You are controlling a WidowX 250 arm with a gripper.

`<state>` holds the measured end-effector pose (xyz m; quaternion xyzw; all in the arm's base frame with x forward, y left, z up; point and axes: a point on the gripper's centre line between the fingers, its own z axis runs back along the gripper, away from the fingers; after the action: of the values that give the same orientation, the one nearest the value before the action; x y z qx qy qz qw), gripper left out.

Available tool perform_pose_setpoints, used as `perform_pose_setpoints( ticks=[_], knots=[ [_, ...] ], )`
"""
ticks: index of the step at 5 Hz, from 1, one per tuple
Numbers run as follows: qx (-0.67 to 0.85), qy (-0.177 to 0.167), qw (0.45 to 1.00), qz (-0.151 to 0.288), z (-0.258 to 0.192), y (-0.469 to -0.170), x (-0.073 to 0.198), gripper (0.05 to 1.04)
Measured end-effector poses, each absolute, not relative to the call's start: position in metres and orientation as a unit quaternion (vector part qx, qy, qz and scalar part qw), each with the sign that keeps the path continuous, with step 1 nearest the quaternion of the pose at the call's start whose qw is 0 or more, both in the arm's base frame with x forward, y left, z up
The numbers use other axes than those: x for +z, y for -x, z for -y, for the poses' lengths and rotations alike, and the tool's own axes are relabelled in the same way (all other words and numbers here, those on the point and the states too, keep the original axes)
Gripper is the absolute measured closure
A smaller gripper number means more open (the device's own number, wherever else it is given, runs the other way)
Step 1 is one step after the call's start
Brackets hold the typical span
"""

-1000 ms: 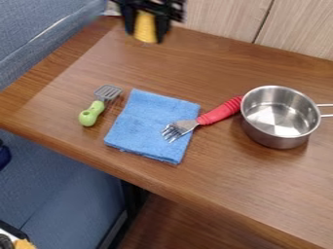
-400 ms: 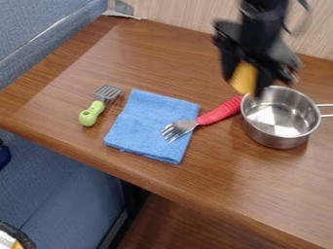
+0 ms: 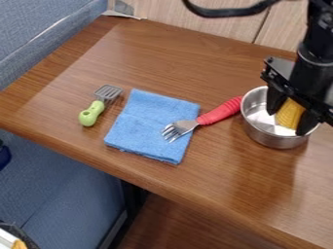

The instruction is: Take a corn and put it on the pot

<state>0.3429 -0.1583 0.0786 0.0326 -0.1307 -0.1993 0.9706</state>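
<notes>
At the right, my gripper (image 3: 287, 119) is over the steel pot, its two fingers shut on the yellow corn (image 3: 289, 114). The corn is held within the outline of the pot's opening; whether it touches the pot's bottom I cannot tell. The silver pot (image 3: 276, 141) stands upright on the table, its far right side and handle hidden behind the gripper.
A red-handled fork (image 3: 221, 112) lies with its tines on a folded blue cloth (image 3: 151, 127) and its handle end beside the pot. Farther left is a small spatula with a green handle (image 3: 92, 114). The wooden table's front edge (image 3: 162, 189) slants down to the right.
The gripper has travelled from the table's back left to the right, carrying the corn, and has come down over the pot. Pot, fork, cloth and spatula have kept their places.
</notes>
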Motion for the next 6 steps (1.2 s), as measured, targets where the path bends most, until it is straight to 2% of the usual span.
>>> perform_pose_setpoints(
  ticks=[4,6],
  knots=[
    [-0.17,-0.048,0.974,0.141,0.145,-0.357,0.082,0.438],
    [-0.176,-0.047,0.976,0.118,0.143,-0.362,0.061,0.438]
  ],
)
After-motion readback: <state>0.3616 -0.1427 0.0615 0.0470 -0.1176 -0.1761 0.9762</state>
